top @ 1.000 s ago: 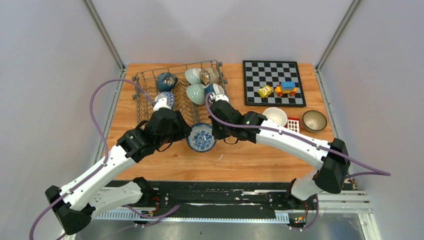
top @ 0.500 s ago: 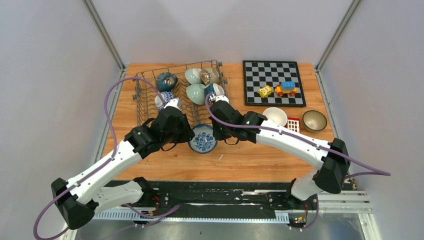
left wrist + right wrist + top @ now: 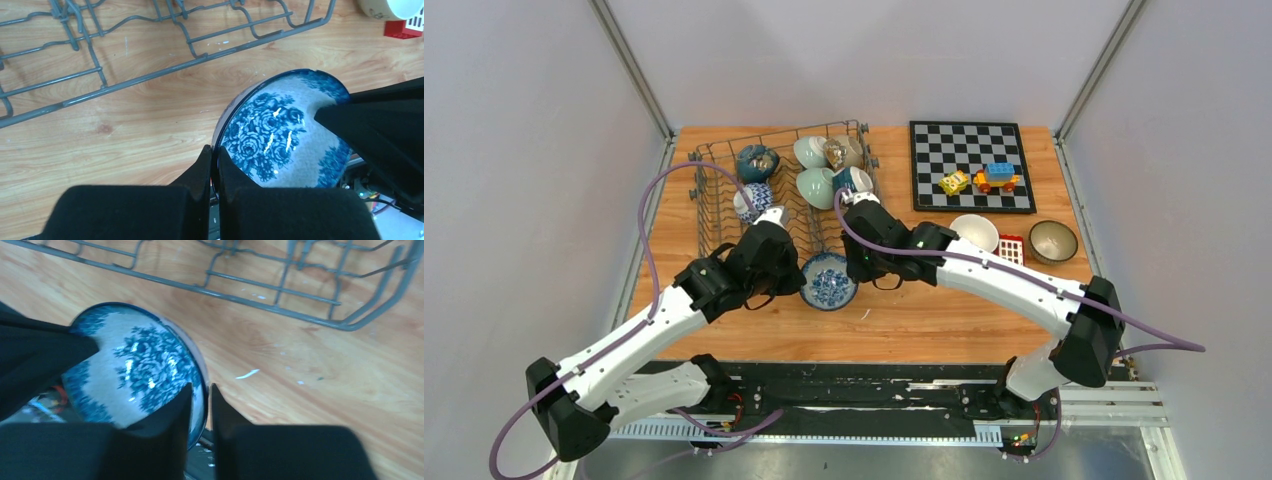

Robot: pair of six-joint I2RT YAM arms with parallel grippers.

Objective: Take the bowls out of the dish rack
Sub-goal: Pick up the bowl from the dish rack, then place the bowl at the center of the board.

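A blue-and-white flowered bowl (image 3: 828, 284) is held between my two grippers over the wooden table, just in front of the dish rack (image 3: 714, 215). My left gripper (image 3: 801, 277) is shut on its left rim; in the left wrist view the fingertips (image 3: 204, 159) pinch the bowl (image 3: 280, 135) edge. My right gripper (image 3: 856, 272) straddles the right rim, and in the right wrist view a gap shows between its fingers (image 3: 222, 400) and the bowl (image 3: 135, 360). Several bowls stand in the rack: dark teal (image 3: 757, 160), blue-patterned (image 3: 750, 198), pale green (image 3: 816, 187).
A white bowl (image 3: 974, 232) and a beige-brown bowl (image 3: 1053, 241) sit on the table at the right, with a red-and-white block (image 3: 1011, 248) between them. The chessboard (image 3: 969, 150) at the back right carries toy blocks (image 3: 996, 177). Rack wires (image 3: 150, 75) lie close.
My left gripper has come down to the bowl and closed on its left rim. The right gripper's jaws have loosened on the right rim. The bowl has barely shifted.
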